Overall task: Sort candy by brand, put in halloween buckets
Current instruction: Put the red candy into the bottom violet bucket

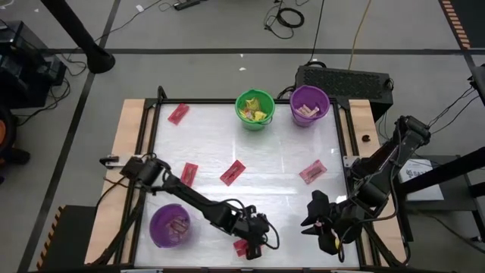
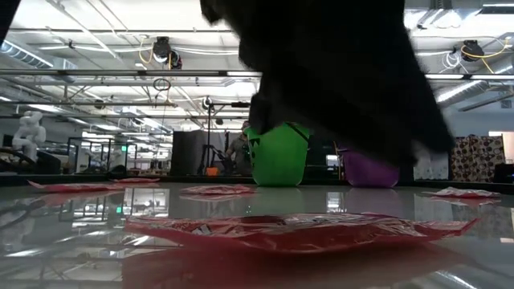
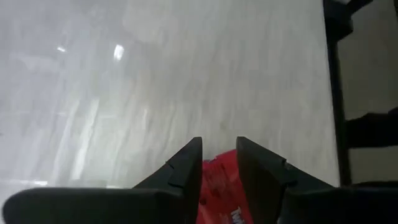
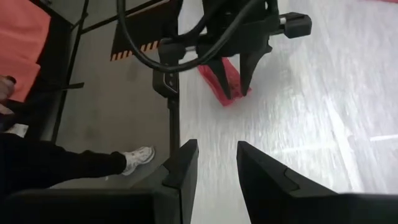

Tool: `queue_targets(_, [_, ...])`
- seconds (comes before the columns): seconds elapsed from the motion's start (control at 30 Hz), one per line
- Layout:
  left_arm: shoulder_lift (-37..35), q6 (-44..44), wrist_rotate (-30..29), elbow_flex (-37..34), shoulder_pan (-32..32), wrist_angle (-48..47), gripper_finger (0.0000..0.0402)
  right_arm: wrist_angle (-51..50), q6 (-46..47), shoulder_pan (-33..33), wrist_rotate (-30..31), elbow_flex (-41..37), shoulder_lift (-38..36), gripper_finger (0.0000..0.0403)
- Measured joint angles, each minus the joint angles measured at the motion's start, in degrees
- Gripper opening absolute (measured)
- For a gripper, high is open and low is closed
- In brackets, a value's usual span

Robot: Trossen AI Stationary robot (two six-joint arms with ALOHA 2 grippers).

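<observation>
A flat red candy packet (image 1: 242, 247) lies near the table's near edge, close up in the low view (image 2: 281, 229). My left gripper (image 1: 254, 240) is open right over it, fingers pointing down. In the left wrist view the packet (image 3: 217, 183) shows between the fingers (image 3: 219, 152). My right gripper (image 1: 312, 216) waits open to the packet's right and holds nothing (image 4: 217, 155). A green bucket (image 1: 255, 110) with yellow packets and a purple bucket (image 1: 309, 105) with tan pieces stand at the far edge. Another purple bucket (image 1: 170, 225) stands near left. My left gripper comes at the red packet (image 4: 227, 84) from above, one finger (image 4: 221, 81) on each side of it. Whether the fingertips touch it, I cannot tell. The packet lies flat on the table.
Other red packets lie on the table at far left (image 1: 178, 114) and in the middle (image 1: 189, 173) (image 1: 232, 172), with a pink one (image 1: 312, 172) to the right. The table's near edge is just beside the left gripper. A person's leg and shoe (image 4: 137, 158) show beyond that edge.
</observation>
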Motion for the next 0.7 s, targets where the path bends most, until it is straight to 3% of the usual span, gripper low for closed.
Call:
queue_targets(0.3, [0.4,7.2,0.0,0.1,-0.1,-1.3,0.0112,0.0,0.8,0.0,0.2,0.0,0.0,0.0105])
queue_targets(0.7, [0.7,7.5,-1.5,0.1,-0.4,-6.9,0.0152,0.0,0.8,0.0,1.2,0.0,0.0,0.0105])
